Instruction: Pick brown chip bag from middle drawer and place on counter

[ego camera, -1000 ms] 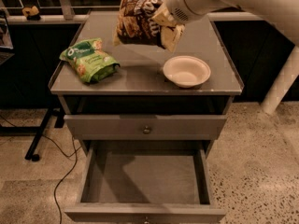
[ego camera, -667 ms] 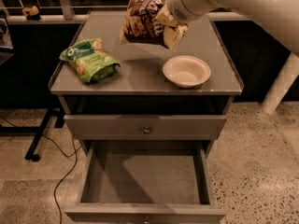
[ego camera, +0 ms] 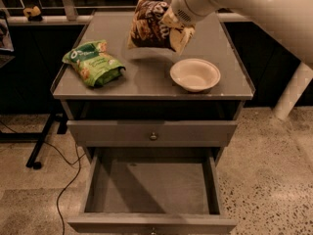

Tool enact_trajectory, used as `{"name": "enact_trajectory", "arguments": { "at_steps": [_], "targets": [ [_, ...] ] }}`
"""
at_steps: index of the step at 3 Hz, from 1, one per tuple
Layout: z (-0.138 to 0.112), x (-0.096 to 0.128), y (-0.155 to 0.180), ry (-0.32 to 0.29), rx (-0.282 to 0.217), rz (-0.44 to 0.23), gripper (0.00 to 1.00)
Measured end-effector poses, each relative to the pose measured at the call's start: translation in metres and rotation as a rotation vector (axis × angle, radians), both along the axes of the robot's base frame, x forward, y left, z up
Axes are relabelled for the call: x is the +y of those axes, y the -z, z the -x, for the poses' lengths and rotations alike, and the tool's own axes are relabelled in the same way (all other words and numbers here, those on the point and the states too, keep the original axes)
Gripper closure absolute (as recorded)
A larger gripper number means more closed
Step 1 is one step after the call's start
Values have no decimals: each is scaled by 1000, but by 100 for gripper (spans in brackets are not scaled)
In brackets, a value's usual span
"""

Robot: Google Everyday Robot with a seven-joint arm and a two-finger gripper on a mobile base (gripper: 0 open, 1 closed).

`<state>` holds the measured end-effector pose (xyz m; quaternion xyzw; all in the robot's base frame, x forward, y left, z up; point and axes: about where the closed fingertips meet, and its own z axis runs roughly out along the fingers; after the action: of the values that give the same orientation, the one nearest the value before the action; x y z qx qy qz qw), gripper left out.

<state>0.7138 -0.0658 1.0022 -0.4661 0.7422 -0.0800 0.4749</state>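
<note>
The crinkly dark-brown chip bag point(ego camera: 147, 26) was gripped by the end effector point(ego camera: 176, 31) above twelve o'clock of the flat grey table point(ego camera: 146, 78). Lowering, then release, was judged due.

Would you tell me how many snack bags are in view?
2. The green snack bag lies on the counter, left side; the brown chip bag hangs above it, held by the gripper at its right edge.
</note>
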Motion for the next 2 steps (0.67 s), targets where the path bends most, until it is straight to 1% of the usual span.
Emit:
{"name": "enact_trajectory", "arguments": {
  "at_steps": [2],
  "targets": [
    [0, 0, 0, 0, 0, 0, 34]
  ]
}}
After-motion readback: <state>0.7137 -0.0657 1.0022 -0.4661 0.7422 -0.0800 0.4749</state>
